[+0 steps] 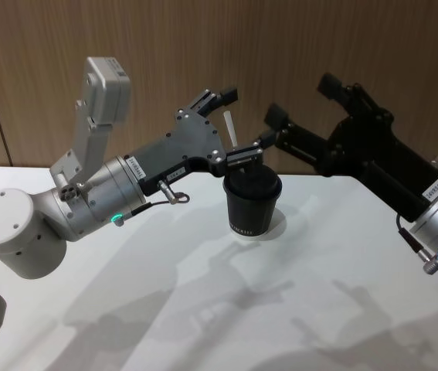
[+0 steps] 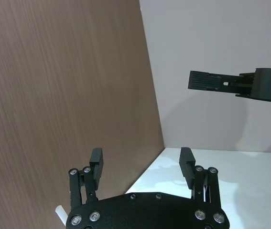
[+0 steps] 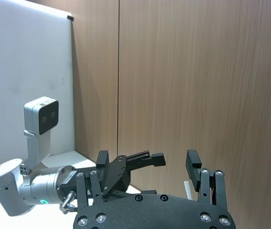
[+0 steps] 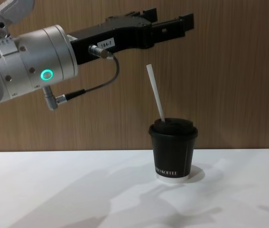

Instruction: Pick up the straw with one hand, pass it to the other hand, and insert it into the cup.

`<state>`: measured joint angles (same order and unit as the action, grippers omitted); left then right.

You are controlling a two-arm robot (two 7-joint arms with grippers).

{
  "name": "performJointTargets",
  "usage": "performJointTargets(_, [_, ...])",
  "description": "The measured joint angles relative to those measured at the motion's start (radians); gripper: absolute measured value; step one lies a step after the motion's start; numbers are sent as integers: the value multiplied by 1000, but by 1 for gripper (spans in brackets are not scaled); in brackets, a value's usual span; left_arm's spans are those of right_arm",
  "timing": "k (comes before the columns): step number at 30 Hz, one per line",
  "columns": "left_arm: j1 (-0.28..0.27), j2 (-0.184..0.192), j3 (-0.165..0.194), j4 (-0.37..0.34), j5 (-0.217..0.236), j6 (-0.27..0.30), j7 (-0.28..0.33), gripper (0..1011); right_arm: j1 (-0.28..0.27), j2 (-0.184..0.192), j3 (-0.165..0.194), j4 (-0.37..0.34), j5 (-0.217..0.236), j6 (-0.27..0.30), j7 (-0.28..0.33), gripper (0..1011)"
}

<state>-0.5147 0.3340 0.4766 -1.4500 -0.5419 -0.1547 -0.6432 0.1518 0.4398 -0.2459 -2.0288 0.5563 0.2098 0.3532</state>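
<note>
Since the straw [image 4: 155,92] already leans in the cup [image 4: 173,151] lid mid-table, insertion looks done, and my left gripper [image 4: 165,20] and right gripper [image 1: 305,100] hang above, fingers spread and empty.

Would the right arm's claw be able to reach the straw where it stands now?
Probably yes: the straw stands tilted in the cup, the right claw is open nearby, and the left claw is above it.

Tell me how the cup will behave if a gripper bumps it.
The cup looks like light paper, so it would probably slide or tip. It is taller than its base is wide, and the straw leaning from its lid gives a lever, so a knock up there likely topples it.
</note>
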Motion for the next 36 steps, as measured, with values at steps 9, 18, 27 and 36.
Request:
performJointTargets(9, [5,4,-1,-9,-6,3,-1,1000,1,0,-6,-5,0,1,-2,1001])
performJointTargets(18, [8,6,-2,-13,-8,4,-1,1001,2,0,-8,-7,0,2,-3,1001])
performJointTargets(27, [8,7,-2,-15,-9,5,-1,1001,2,0,-9,-8,0,3,-4,1001])
performJointTargets(36, [9,8,-2,-16,-10,6,-1,1000,2,0,-10,-9,0,2,-4,1001])
